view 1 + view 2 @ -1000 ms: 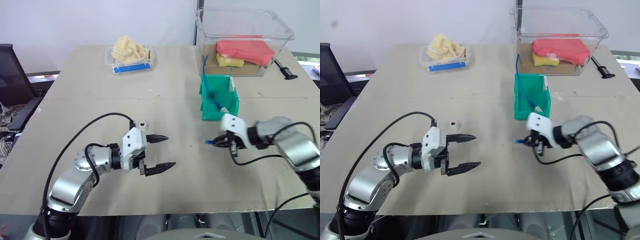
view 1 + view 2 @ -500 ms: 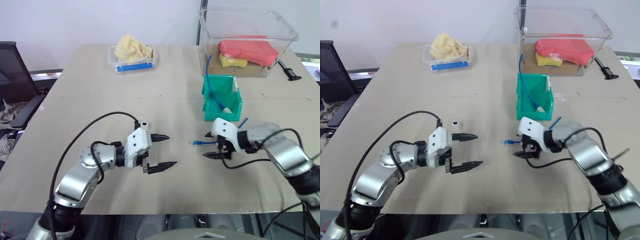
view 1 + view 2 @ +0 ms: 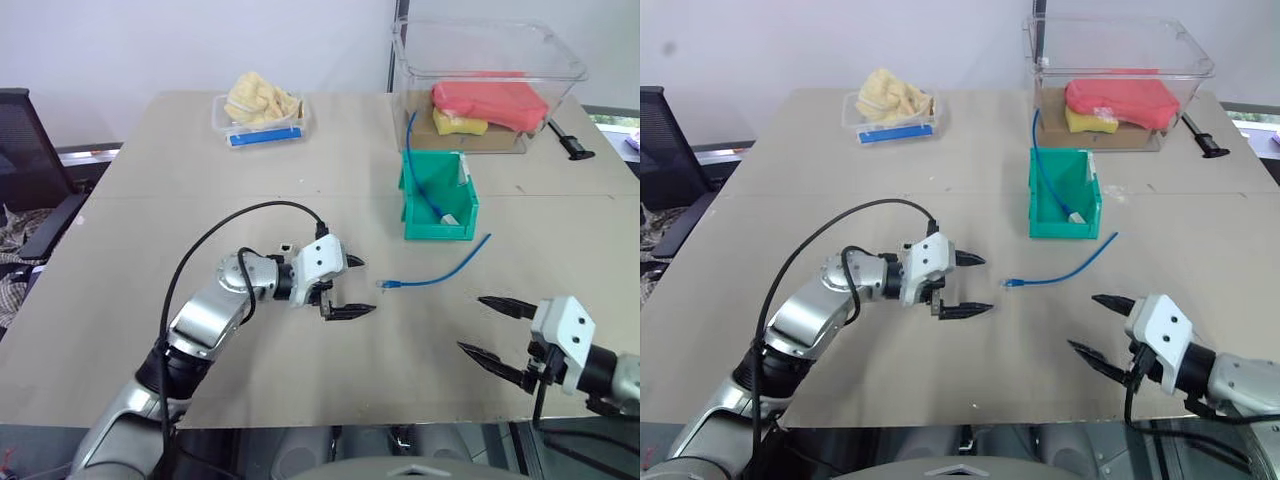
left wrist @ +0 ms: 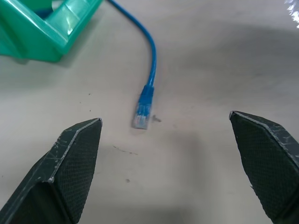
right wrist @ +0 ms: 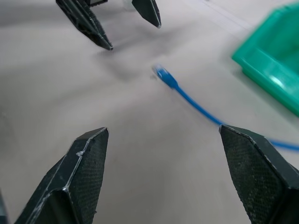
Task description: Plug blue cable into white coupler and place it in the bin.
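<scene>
Tabletop scene, places given relative to the bin (image 3: 440,205), a teal-green box standing upright on the table (image 3: 150,180). One blue cable (image 3: 440,270) has one end inside the bin and leaves it at the back rim; another, separate blue cable starts on the near right side, curving over bare table to a free plug end lying flat, near-left of the bin. The left gripper (image 3: 352,287), jaws spread wide and holding nothing, lies left of that plug end, apart from it, pointing toward it. The white coupler (image 3: 286,247) sits just behind the left gripper's wrist, farther left of the bin. The right gripper (image 3: 491,327), also wide open and empty, hangs close to the table's near edge, near-right of the bin, with bare table between it and the cable. A clear tub (image 3: 490,60) stands just behind the bin.
</scene>
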